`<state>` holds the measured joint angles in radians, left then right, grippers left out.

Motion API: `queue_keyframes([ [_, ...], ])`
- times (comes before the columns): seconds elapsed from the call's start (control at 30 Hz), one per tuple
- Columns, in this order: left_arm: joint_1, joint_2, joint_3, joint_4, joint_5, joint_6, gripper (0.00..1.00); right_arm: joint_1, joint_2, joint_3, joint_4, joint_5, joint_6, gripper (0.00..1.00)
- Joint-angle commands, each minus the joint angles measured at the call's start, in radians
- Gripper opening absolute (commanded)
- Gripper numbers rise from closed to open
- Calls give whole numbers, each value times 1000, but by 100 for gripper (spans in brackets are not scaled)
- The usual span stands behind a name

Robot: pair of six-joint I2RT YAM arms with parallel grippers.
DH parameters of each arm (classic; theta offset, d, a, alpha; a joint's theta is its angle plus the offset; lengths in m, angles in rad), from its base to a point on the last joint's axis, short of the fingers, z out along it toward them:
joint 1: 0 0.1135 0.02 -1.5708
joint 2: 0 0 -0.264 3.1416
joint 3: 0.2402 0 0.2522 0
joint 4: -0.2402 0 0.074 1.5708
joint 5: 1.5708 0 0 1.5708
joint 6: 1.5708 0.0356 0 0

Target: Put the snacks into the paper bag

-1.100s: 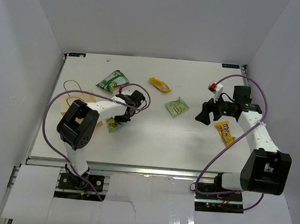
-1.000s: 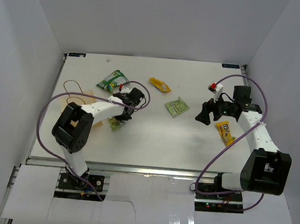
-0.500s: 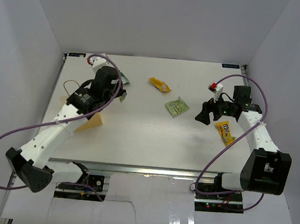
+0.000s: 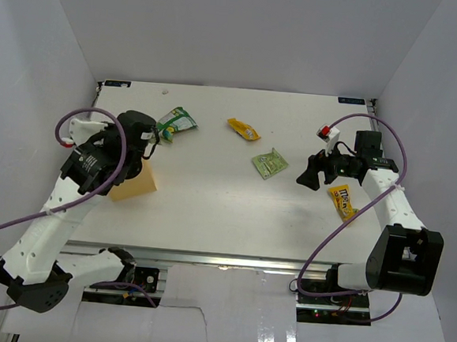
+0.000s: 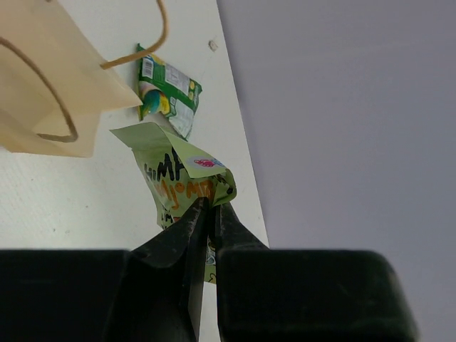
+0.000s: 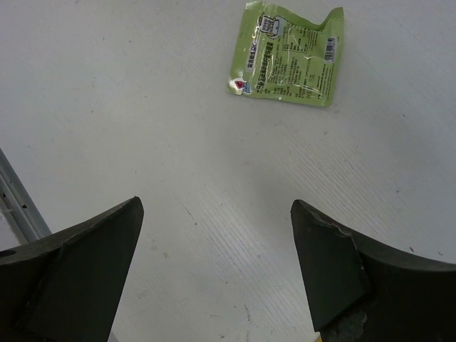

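Overhead view plus two wrist close-ups

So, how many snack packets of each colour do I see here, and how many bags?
Green packets: 3 (green-white packet, pale green packet, small green packet in the left claw)
Yellow or orange packets: 2 (orange packet, M&M's pack)
Paper bags: 1 (bag)
Total: 6

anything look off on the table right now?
The paper bag at the left is standing upright, largely under the left arm. The small green packet in the left pincer is creased, pinched by one edge. Nothing spilled.
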<state>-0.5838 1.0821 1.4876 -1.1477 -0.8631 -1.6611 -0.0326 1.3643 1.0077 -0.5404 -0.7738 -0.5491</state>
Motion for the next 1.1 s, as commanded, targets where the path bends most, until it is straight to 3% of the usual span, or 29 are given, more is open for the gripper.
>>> queue_keyframes([
  [0.0,24,4,-12,-129,-71,-204,0,-6,-7,25,33,-33,9,90],
  [0.07,74,-14,-36,-101,-67,-198,0,-6,-10,23,33,-30,9,90],
  [0.27,334,-70,-164,265,105,164,0,-6,-5,25,31,-33,6,90],
  [0.7,470,-70,-263,252,231,166,3,-7,-2,34,30,-30,-2,90],
  [0.8,470,-76,-279,238,239,149,16,-7,10,43,30,-32,-3,90],
  [0.83,470,-79,-279,232,239,147,30,-6,13,48,30,-33,-2,90],
  [0.9,470,-77,-276,230,234,155,43,-6,22,51,33,-45,0,90],
  [1.07,470,-85,-259,235,230,184,65,26,51,78,13,-38,-22,91],
])
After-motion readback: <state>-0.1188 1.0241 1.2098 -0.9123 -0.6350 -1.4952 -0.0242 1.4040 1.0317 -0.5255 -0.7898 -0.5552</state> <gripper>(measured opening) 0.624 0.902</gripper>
